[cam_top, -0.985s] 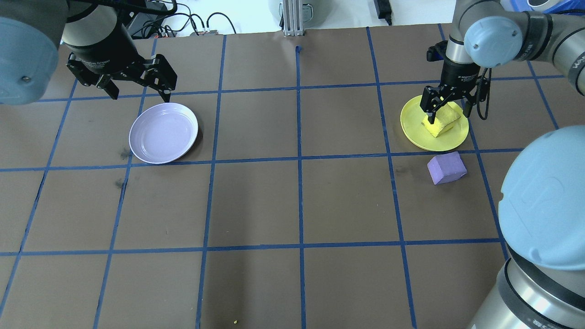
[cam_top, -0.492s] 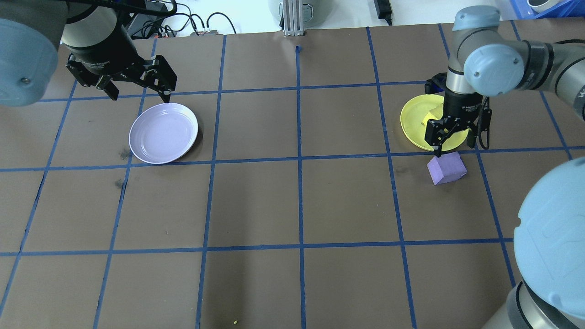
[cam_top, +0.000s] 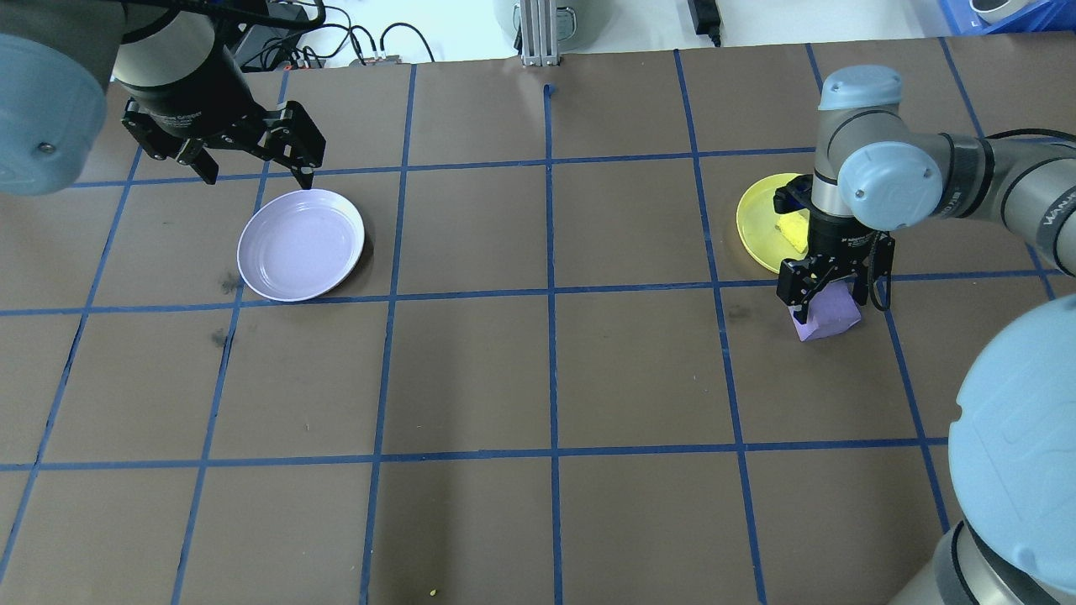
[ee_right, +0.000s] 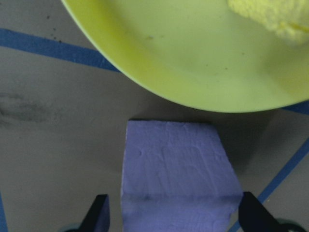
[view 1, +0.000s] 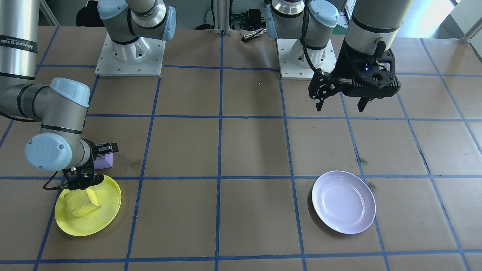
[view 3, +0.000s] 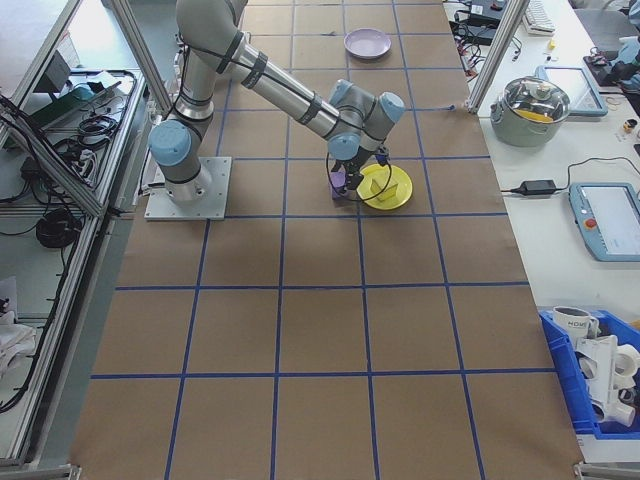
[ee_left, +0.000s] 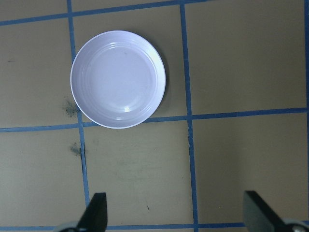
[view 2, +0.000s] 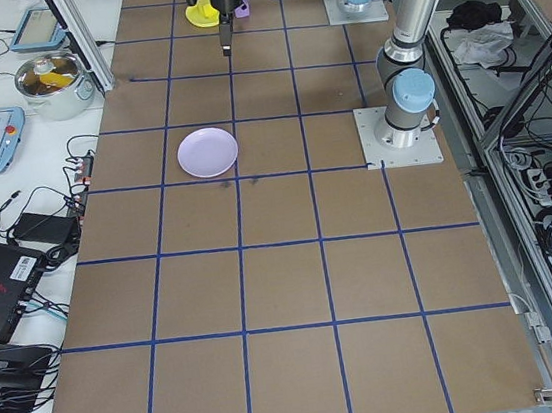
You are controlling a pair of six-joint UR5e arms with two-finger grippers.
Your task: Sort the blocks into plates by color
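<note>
The yellow block (view 1: 81, 203) lies in the yellow plate (view 1: 103, 220) at the table's right side. Just outside that plate's near rim sits the purple block (cam_top: 830, 323), upright on the table. My right gripper (cam_top: 828, 304) is low over it and open, one finger on each side of the purple block (ee_right: 176, 179) in the right wrist view, with small gaps showing. The lavender plate (cam_top: 300, 244) is empty on the left. My left gripper (cam_top: 256, 172) hangs open above the table behind that plate (ee_left: 118, 79), holding nothing.
Blue tape lines grid the brown table. Cables and a metal post (cam_top: 536, 34) sit along the far edge. Both arm bases (view 1: 130, 56) stand at the robot's side. A pot (view 2: 54, 78) and tablets lie on a side bench beyond the table.
My right gripper has left the yellow plate, with the yellow block staying in it, and moved toward the near side down around the purple block. The left arm has stayed put.
</note>
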